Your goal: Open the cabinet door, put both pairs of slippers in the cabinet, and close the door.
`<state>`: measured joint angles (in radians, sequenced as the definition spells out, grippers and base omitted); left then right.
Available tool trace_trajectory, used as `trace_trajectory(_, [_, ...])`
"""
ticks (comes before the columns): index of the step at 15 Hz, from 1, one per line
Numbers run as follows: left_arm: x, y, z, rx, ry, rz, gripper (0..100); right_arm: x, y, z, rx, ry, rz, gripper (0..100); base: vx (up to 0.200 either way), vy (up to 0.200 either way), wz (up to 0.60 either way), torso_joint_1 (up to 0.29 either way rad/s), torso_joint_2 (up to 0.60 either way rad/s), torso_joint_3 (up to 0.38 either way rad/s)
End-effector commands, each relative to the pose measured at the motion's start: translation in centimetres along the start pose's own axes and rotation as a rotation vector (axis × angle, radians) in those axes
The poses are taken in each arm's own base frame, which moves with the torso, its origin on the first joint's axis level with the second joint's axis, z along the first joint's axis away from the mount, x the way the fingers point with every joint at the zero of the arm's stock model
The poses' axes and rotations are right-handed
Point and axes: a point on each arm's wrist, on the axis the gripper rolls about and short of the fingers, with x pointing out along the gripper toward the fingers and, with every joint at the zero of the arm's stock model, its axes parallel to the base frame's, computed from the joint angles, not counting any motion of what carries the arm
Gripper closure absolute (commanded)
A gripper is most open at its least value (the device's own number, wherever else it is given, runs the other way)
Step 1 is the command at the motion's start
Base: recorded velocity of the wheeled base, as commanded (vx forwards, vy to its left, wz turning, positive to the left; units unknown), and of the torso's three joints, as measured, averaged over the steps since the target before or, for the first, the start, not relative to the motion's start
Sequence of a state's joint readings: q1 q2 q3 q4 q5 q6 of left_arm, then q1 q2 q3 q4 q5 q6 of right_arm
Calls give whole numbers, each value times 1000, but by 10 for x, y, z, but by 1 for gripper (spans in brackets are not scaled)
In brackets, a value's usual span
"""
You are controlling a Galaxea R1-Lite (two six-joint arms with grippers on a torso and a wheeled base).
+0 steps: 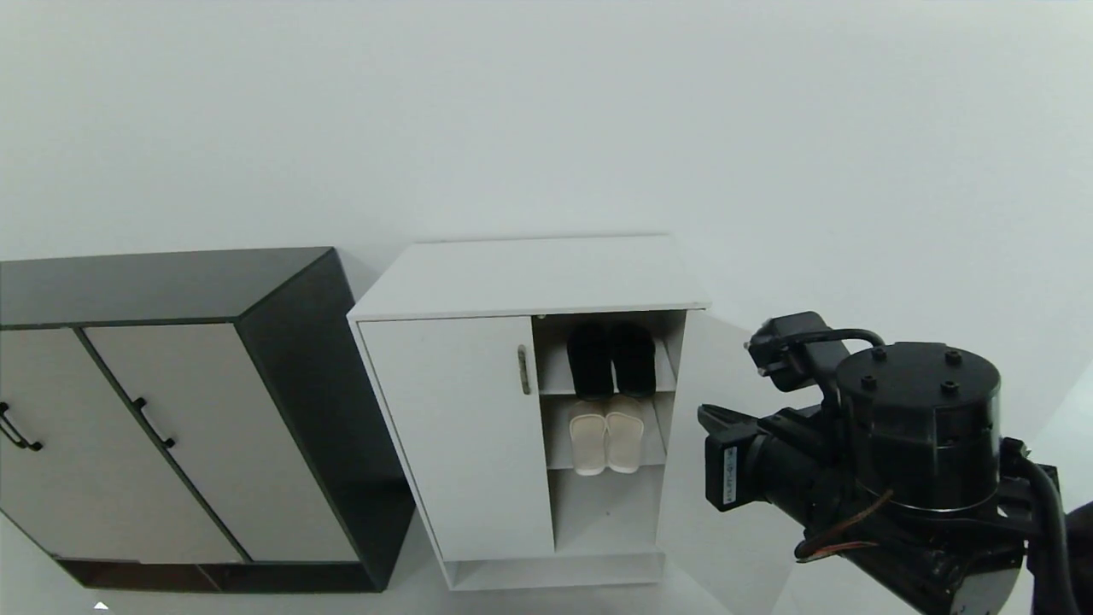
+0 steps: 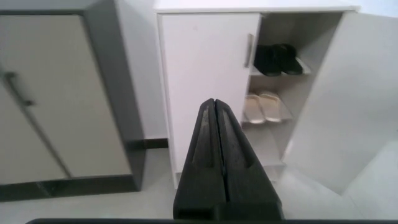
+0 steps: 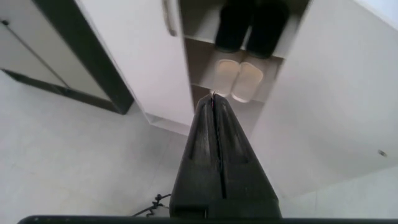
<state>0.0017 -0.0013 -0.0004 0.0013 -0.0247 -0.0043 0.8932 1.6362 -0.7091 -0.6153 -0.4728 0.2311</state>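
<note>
white wall (image 1: 546, 102) behind, the cabinet (image 1: 529, 275) has its door (image 3: 329, 106) swung out rightward, nearer the right pincer (image 3: 213, 99) than the left pincer (image 2: 214, 103), both pinched tight together.

My matte black right arm (image 1: 862, 495) has a round, screw-studded joint cap (image 1: 918, 376), black cable (image 1: 1049, 512), white label (image 1: 728, 475) nearer my hand (image 3: 212, 94).

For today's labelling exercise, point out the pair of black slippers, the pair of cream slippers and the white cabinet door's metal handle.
Pair of black slippers (image 1: 591, 363), head view, one slipper's upper.
Pair of cream slippers (image 1: 587, 436), head view, one slipper's strap.
Metal handle (image 1: 523, 369), head view, middle of the bar.
</note>
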Motion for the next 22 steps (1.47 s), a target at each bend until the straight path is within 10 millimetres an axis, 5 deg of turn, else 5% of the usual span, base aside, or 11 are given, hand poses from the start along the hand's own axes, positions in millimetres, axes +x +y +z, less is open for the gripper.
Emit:
trace_trajectory(1, [0,0,0,0,-1,1,100,0,0,-1,-6,4,-1,100,0,0,0,0,0,0])
trace_trajectory(16, [0,0,0,0,-1,1,100,4,-4,-4,-19,9,-17,100,-40,0,0,112,-222,-108])
trace_trajectory(20, [0,0,0,0,-1,1,100,22,-25,-6,-20,30,-107,100,0,0,0,0,0,0])
trace_trajectory(22, [0,0,0,0,-1,1,100,36,-63,-6,-56,62,-198,100,0,0,0,0,0,0])
